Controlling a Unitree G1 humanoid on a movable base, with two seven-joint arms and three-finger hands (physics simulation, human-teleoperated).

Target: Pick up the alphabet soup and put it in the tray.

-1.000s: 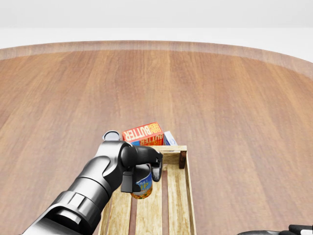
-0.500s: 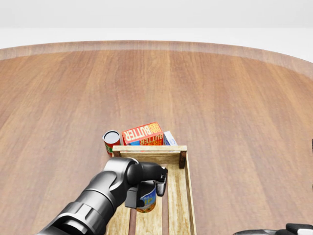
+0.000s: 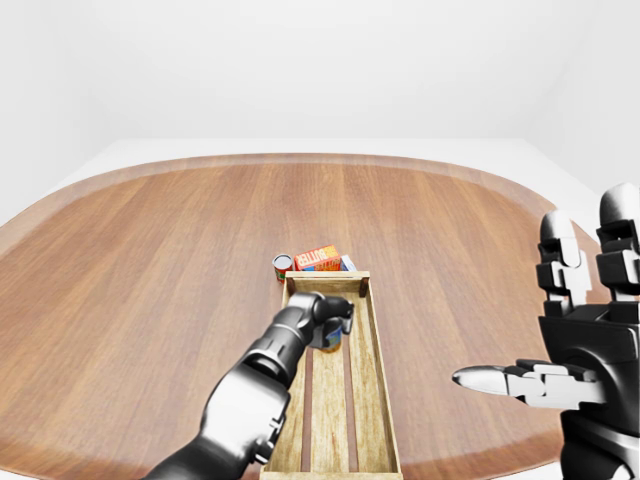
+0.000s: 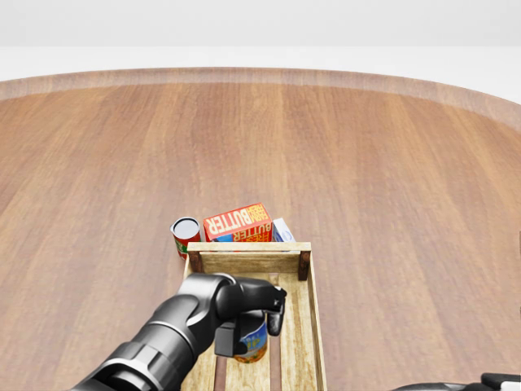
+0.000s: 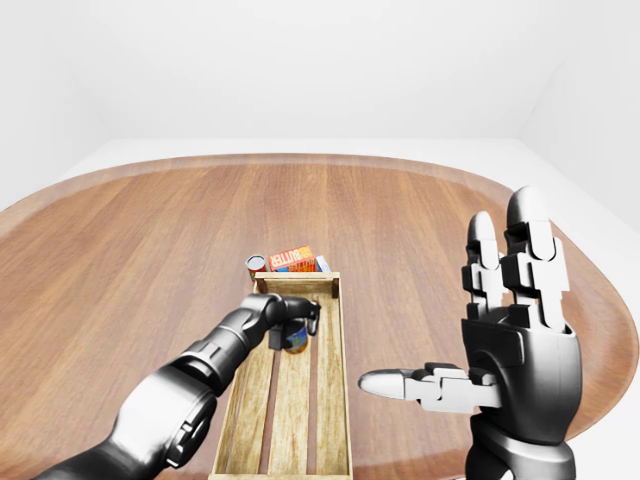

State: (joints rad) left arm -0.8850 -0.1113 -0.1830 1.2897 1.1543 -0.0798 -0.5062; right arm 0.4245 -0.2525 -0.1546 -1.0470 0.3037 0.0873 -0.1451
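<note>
Left hand (image 4: 248, 318) clamped round alphabet soup (image 4: 252, 340), can inside tray (image 4: 312, 326), near its top end in head view. Beyond that end: butter box (image 4: 238, 222), red can (image 4: 185, 235). Right hand (image 5: 515, 345) raised, fingers spread apart.

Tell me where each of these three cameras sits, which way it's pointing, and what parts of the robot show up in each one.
Head view: on the robot's head, tilted down at the wooden tray and table; the left hand is closed on the alphabet soup inside the tray.
Left-eye view: on the head, wider, facing across the table to the white walls; left arm at bottom, raised open right hand at right.
Right-eye view: its twin, slightly offset; the right hand looms larger.
Shared: all three show the tray, the butter box and a red can beyond it.
</note>
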